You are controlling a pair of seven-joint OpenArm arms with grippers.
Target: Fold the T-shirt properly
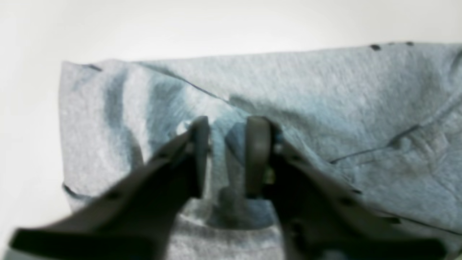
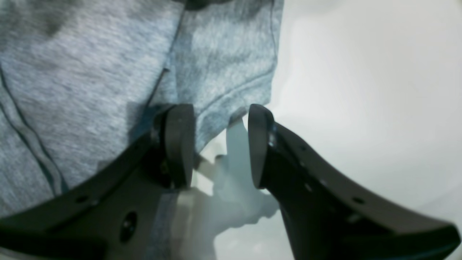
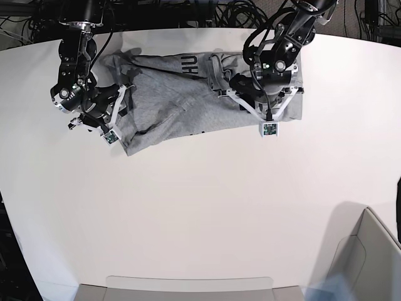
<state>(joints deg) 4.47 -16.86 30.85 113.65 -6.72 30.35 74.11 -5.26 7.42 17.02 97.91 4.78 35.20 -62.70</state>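
The T-shirt (image 3: 188,103) lies spread across the far part of the white surface (image 3: 200,213), its long axis running left to right in the base view, roughly between my two arms. It is rumpled, not flat, with folds and a turned-over patch near its far edge.

My left hand (image 1: 227,155) is above the shirt's right end in the base view. From its wrist view the cloth runs away from it and off to the right, with the shirt's edge just beyond and to the left. Its fingers (image 1: 258,151) stand narrow, with a ridge of grey cloth showing below them; the picture is blurred, so I judge they are closing but cannot tell whether any fabric is gripped.

My right hand (image 2: 216,144) sits at the shirt's left end. Its fingers stand moderately apart and hold nothing. One finger rests over the cloth and the other over bare surface, so a hemmed edge (image 2: 234,95) lies just ahead of the gap.

Each hand is nearest its own end, so the coming fold turns on that left-right axis.

Dark block letters show near the far edge (image 3: 189,63); I read something like "NH", only partly visible.
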